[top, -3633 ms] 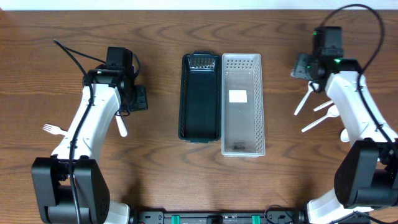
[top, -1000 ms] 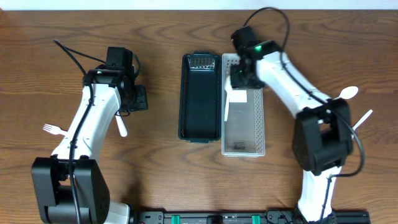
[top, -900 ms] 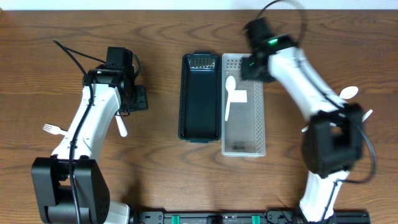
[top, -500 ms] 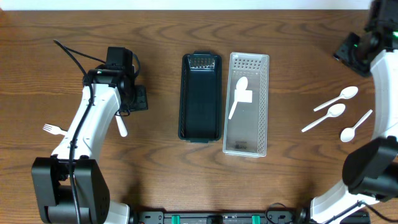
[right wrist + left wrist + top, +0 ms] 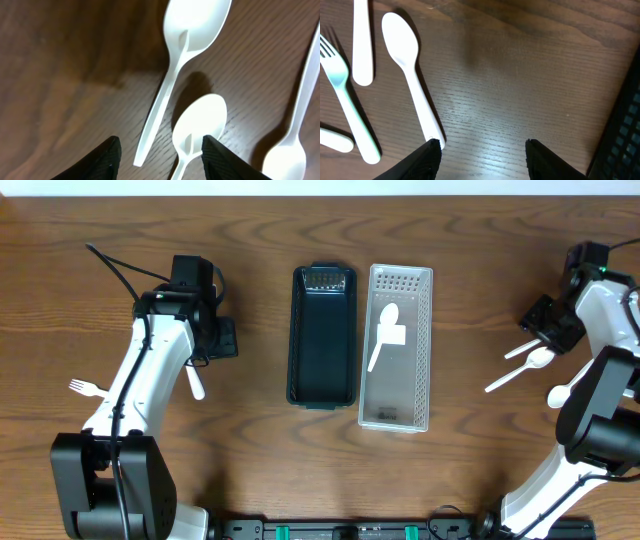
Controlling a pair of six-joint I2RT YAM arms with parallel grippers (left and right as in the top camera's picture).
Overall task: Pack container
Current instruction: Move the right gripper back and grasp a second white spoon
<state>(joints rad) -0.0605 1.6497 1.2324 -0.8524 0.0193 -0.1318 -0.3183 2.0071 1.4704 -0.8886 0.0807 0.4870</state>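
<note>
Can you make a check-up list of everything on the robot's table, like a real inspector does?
Surface: brown wooden table, no spills seen.
Job's things: dark bin is empty. The clear bin beside it holds one packed spoon. Loose spoons lie at the right. A fork and a left-side spoon lie at the left.
Clutter: nothing seen.
Grippers: left gripper is open and empty, over bare wood. Right gripper is open and empty, over the loose spoons.
Cables: a black cable runs along the left arm.
Surroundings: a black rail at the near edge, nothing else seen.
</note>
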